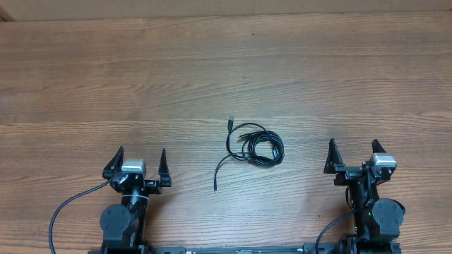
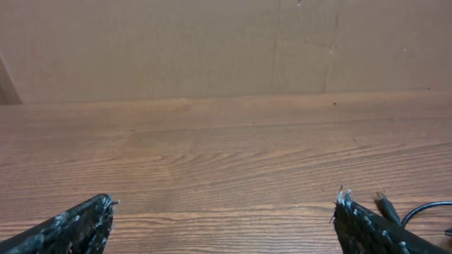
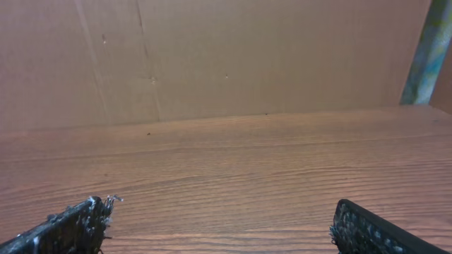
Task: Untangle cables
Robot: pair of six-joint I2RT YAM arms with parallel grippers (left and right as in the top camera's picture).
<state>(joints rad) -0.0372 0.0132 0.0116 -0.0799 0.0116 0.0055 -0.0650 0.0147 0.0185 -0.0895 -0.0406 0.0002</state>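
Note:
The cables [image 1: 256, 144] lie as a small black coiled bundle on the wooden table, a little right of centre in the overhead view. One plug end sticks up toward the far side, and a loose strand trails down to the left. A plug tip and a loop of cable [image 2: 406, 209] peek in at the lower right of the left wrist view. My left gripper [image 1: 138, 164] stands open at the near left, well apart from the bundle. My right gripper [image 1: 355, 154] stands open at the near right, also apart from it. Nothing lies between either pair of fingers.
The wooden table [image 1: 226, 77] stretches away toward a brown cardboard wall [image 2: 212, 46] at the far edge. A greenish post [image 3: 427, 49] stands at the far right in the right wrist view. Thin black wiring runs from both grippers toward the near edge.

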